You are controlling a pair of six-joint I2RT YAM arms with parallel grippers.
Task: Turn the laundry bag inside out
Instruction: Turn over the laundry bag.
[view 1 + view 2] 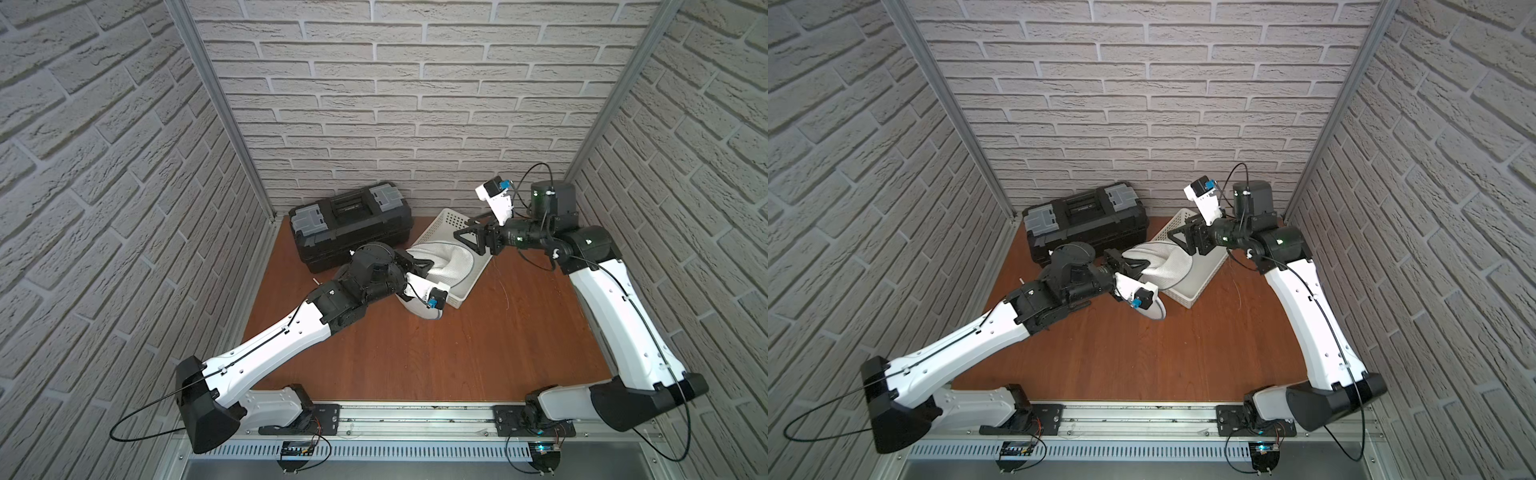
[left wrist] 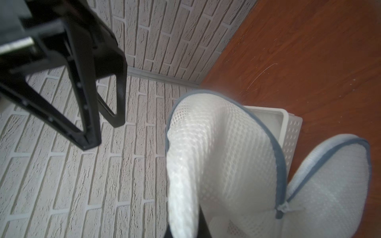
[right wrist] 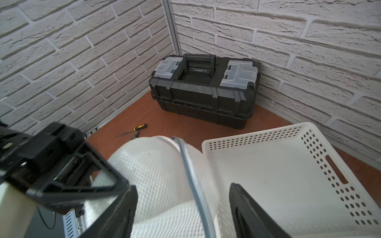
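Black toolbox (image 1: 351, 226) with clear-lidded compartments against the brick-patterned back wall (image 1: 415, 104), white perforated basket (image 3: 255, 136) just beside it on the reddish wooden tabletop (image 1: 457, 345), yellow-and-black-handled screwdriver (image 3: 134, 130) lying near the toolbox.

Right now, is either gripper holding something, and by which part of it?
The left gripper is shut on the laundry bag, pinching a fold of its white mesh. The right gripper is open and holds nothing.

The laundry bag (image 1: 451, 259) hangs in the air from the left gripper, right of the toolbox (image 1: 353, 220).
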